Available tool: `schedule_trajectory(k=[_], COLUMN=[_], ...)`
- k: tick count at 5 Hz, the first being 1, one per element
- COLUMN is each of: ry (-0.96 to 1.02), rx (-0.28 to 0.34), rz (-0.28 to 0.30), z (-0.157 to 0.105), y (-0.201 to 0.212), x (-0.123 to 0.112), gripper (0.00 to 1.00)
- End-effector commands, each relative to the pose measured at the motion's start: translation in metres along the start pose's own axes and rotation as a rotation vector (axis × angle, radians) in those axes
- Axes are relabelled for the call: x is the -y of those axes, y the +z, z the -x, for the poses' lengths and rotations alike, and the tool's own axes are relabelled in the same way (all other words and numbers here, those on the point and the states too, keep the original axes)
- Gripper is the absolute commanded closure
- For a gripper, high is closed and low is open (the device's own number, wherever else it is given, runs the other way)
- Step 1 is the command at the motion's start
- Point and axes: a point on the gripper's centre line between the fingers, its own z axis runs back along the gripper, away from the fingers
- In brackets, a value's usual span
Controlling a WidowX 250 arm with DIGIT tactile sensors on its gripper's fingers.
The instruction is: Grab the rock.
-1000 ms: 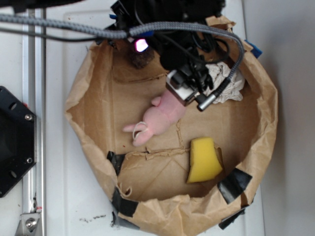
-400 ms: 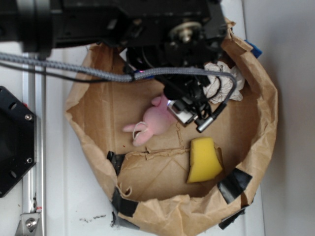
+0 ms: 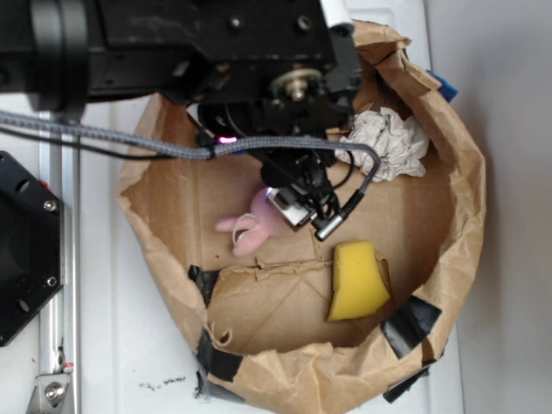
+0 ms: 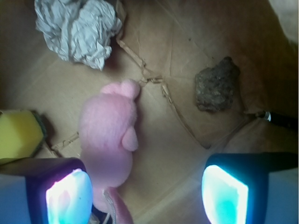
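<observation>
Four loose things lie inside the brown paper bag; the arm, black and wide, reaches over its upper rim from the left and hides the upper part of the floor in the exterior view. Its gripper points down, and the wrist view shows the two fingers spread apart with part of the plush toy showing between them. The pink plush toy lies partly under the left finger. The paper wad and the yellow sponge are well apart from the fingers. The rock is smallest; it sits on the bag floor ahead of the right finger, clear of the toy. I judge the main risk is closing here: the jaws would catch the plush, not the rock, because the rock is outside the gap. A descent could also crease the soft bag floor and tip the rock away.
</observation>
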Motion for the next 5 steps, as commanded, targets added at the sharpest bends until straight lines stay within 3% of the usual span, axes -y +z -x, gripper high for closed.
schedule_trajectory(k=[1,3,5], ry=[-0.043,-0.145,-0.053], rx=[0.045,0.075,0.079], rz=[-0.008,-0.002,-0.073], z=[-0.003,0.003,-0.004], y=[0.013,0.007,-0.002], x=[-0.018,-0.04,-0.054], gripper=[0.0,0.0,0.0])
